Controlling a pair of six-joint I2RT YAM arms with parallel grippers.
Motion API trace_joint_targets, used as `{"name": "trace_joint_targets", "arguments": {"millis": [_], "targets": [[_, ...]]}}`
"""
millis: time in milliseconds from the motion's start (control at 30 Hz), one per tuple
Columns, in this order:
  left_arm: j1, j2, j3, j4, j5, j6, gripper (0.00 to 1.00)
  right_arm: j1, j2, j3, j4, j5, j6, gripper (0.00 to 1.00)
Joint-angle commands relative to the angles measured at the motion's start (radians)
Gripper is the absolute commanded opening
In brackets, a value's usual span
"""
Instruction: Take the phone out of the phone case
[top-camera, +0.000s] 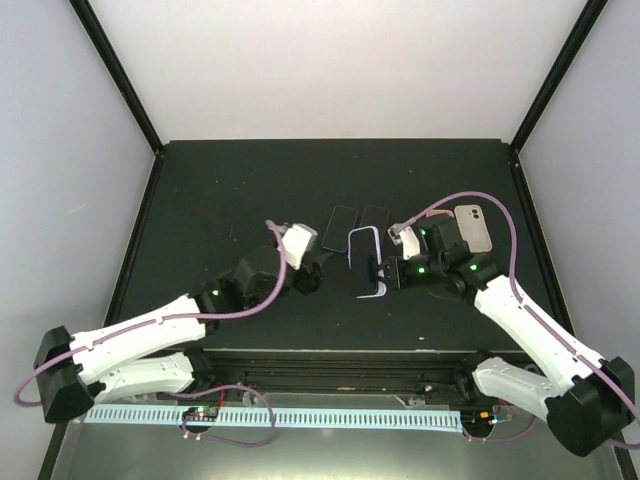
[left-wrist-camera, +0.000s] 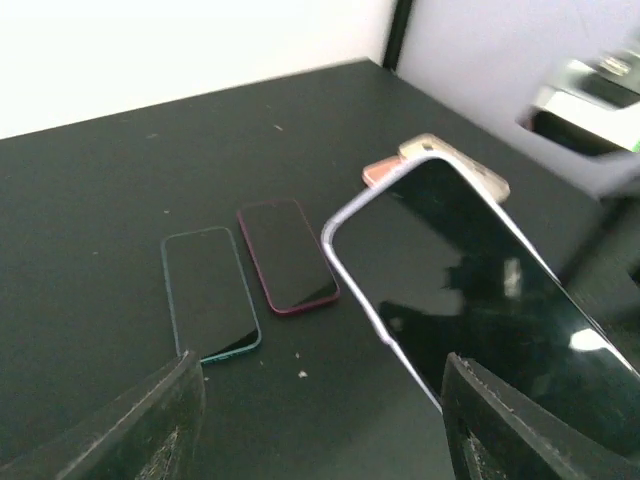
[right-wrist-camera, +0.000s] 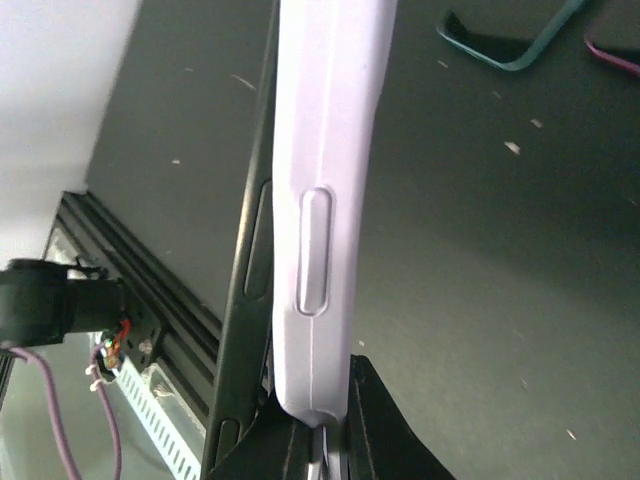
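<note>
My right gripper is shut on the right long side of a lavender phone case and holds it on edge above the black table, the dark phone in it. In the right wrist view the case's side with its button rises from my shut gripper, and the phone's black edge stands along its left side. My left gripper is open and empty just left of it. In the left wrist view the phone's screen lies near the right finger, with the open gripper before it.
A teal-edged phone and a red-edged phone lie flat side by side behind the held one. A beige case lies at the right, beside my right arm. The table's front rail is close below.
</note>
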Motion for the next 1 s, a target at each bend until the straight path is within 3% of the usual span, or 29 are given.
{"name": "trace_joint_targets", "arguments": {"millis": [0,300,500,633,767,967], "targets": [[-0.120,0.078,0.009,0.055,-0.064,0.174,0.66,-0.050,0.047,0.041,-0.072,0.011,0.046,0.01],[-0.309,0.351,0.052,0.204,-0.149,0.322,0.72,-0.150,0.111,-0.046,-0.072,0.101,0.046,0.01],[-0.322,0.521,0.087,0.367,-0.168,0.299,0.70,-0.209,0.172,-0.060,-0.046,0.156,0.037,0.01],[-0.320,0.667,0.143,0.519,-0.173,0.367,0.69,-0.232,0.223,-0.059,-0.008,0.195,0.027,0.01],[-0.317,0.796,0.203,0.589,-0.207,0.373,0.69,-0.258,0.260,-0.035,-0.023,0.210,0.025,0.01],[-0.307,0.859,0.219,0.616,-0.212,0.395,0.67,-0.268,0.301,-0.043,-0.017,0.211,0.015,0.01]]}}
